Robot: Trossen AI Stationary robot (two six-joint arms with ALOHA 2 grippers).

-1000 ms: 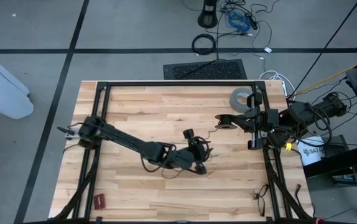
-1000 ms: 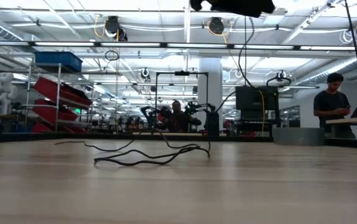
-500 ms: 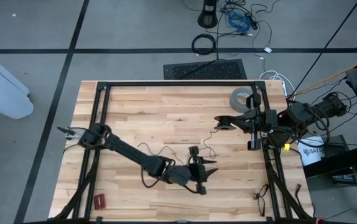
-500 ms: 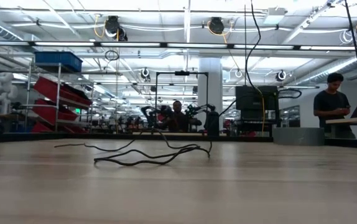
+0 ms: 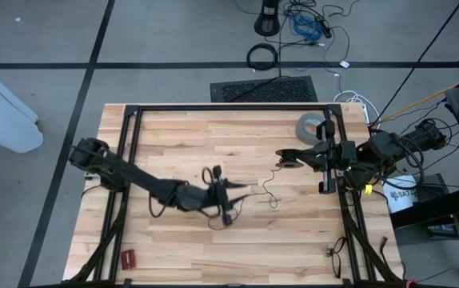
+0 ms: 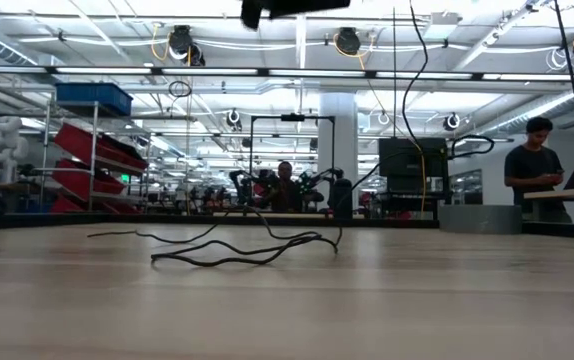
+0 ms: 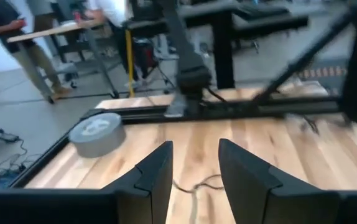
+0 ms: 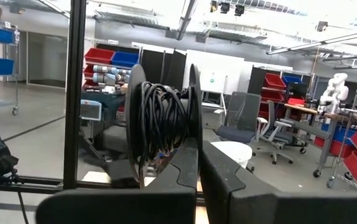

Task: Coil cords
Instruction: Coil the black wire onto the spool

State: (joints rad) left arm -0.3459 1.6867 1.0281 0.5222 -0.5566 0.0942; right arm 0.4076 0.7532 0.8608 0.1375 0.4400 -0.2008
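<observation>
1. From above, the left gripper (image 5: 231,190) hovers near the counter's (image 5: 173,144) middle. The cords (image 5: 268,186), one thin black wire, lie just ahead of its tips and run on to a small spool (image 5: 291,156) at the right gripper (image 5: 300,155).
2. From counter height, the wire snakes loosely across the boards, with one strand rising out of sight. No gripper shows low enough to touch it.
3. The left wrist camera shows its fingers (image 7: 157,171) apart, nothing between them; wire lies just beyond them, a grey tape roll (image 7: 96,134) farther off.
4. The right wrist camera shows its fingers pressed together below the spool (image 8: 160,121), already wound with dark cord.
5. My worry: the wire is so thin it could slip the fingers, or a hard tug could snag the loose loops.
</observation>
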